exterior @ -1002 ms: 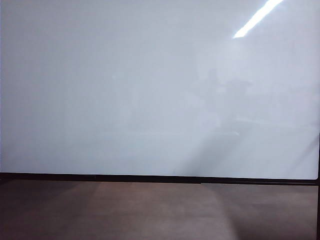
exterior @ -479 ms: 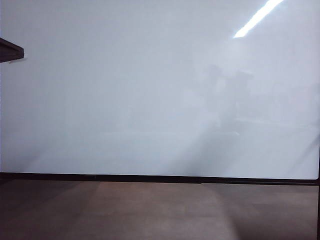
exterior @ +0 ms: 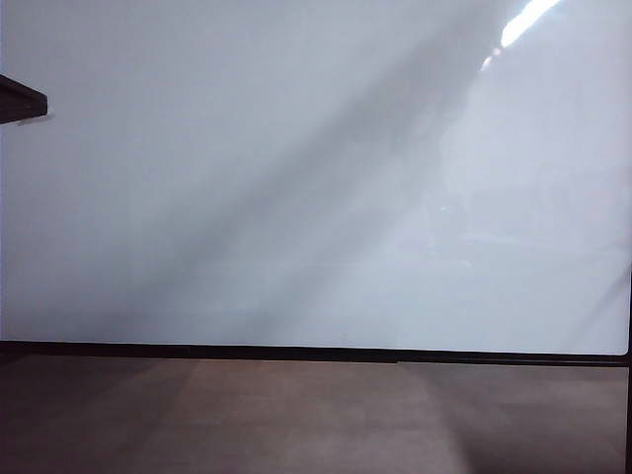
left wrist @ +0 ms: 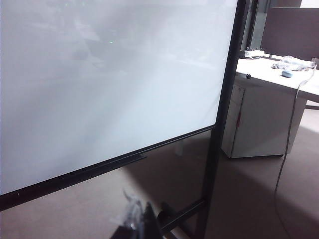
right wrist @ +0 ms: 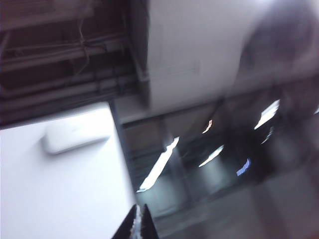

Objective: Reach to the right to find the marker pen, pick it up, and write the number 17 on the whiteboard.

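Observation:
The whiteboard [exterior: 247, 197] fills most of the exterior view, glossy white with a thin black lower edge, and nothing is written on it. It also shows in the left wrist view as the whiteboard [left wrist: 99, 74] with its black side post. I cannot make out the marker pen for certain; a small dark thing [left wrist: 248, 76] lies on a white desk beyond the post. My left gripper [left wrist: 137, 219] hangs low in front of the board's lower corner, blurred, fingers together and empty. My right gripper [right wrist: 138, 223] is shut on nothing, pointing up at a ceiling with lights.
A white desk [left wrist: 264, 99] with small items stands past the board's post. The board's stand foot [left wrist: 182, 215] runs along the brown floor [exterior: 296, 415]. A dark bar [exterior: 20, 99] juts in at the exterior view's left edge.
A dark bar has come in at the exterior view's left edge. A broad grey shadow now slants across the board and dims the light streak. The faint reflections at the right have shifted.

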You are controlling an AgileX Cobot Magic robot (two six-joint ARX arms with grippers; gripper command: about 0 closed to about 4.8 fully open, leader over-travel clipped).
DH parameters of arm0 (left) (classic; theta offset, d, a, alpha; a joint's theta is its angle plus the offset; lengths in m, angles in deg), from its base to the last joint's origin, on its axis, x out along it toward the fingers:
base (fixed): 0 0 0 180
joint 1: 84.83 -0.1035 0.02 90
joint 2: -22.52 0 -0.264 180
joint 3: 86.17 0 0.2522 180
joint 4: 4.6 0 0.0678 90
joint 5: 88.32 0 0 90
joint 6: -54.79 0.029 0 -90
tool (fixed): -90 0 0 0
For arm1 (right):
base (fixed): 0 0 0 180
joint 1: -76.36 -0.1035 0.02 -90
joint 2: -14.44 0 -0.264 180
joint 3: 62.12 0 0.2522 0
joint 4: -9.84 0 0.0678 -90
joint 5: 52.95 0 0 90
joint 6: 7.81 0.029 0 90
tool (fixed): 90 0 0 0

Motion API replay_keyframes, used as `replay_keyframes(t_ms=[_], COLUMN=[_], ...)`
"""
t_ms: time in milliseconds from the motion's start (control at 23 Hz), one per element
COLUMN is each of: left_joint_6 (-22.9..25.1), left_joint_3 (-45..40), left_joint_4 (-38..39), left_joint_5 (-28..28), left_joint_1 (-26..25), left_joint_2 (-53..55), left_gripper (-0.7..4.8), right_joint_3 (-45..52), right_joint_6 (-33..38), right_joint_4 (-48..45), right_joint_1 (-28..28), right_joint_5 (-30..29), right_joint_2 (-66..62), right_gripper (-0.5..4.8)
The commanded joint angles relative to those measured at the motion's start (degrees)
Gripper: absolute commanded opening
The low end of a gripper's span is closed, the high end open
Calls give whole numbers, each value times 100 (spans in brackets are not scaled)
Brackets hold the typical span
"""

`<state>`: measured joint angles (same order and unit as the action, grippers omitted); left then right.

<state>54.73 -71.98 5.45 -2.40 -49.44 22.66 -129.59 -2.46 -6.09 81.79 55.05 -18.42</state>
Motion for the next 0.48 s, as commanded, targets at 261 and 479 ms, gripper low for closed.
replay_keyframes(t_ms=[261,479], left_joint_6=[-17,-17], left_joint_3=[7,7], left_joint_4=[-59,-59], left_joint_5=[4,26], left_joint_1=[-2,-2], left_joint_2=[9,9], left_gripper=[-5,-5], right_joint_3=[-2406,-2398], right_joint_6=[-50,715], right_joint_4=[85,-63], right_joint_1=[1432,2520], right_joint_5=[-2583,-4435], right_joint_2=[-3099,-4503], right_gripper=[-6,-6])
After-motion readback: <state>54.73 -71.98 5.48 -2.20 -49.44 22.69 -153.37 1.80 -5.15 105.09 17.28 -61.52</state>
